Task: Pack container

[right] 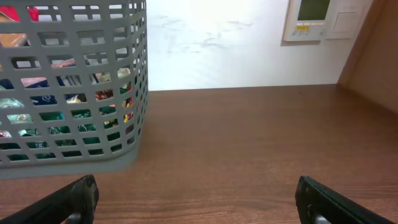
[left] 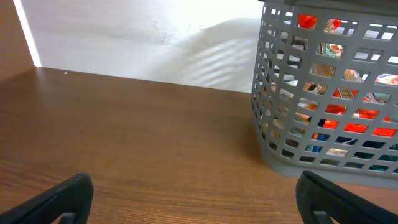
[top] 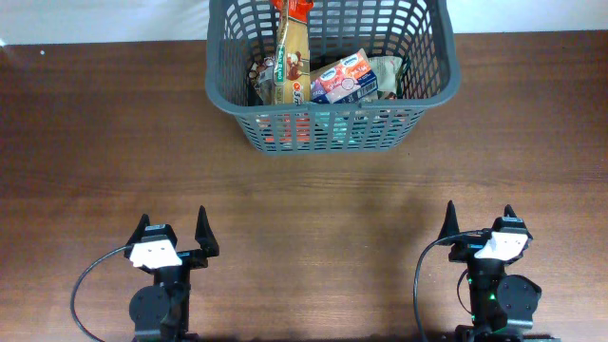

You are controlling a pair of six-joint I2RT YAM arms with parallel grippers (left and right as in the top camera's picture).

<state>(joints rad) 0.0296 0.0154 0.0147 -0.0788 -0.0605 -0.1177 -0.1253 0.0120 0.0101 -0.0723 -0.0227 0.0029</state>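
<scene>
The container (top: 432, 81) is a dark grey slotted basket at the far middle of the wooden table, with several snack packs (top: 332, 76) lying inside. It also shows at the right of the left wrist view as the container (left: 273, 118) and at the left of the right wrist view as the container (right: 134, 74). My left gripper (top: 173, 228) rests near the front left, open and empty. My right gripper (top: 478, 220) rests near the front right, likewise open with nothing between its fingers. Both stand well short of the basket.
A white wall (right: 211, 50) runs behind the table, with a small wall panel (right: 311, 18) at the right. Bare wooden tabletop (top: 313, 209) lies between the grippers and the basket.
</scene>
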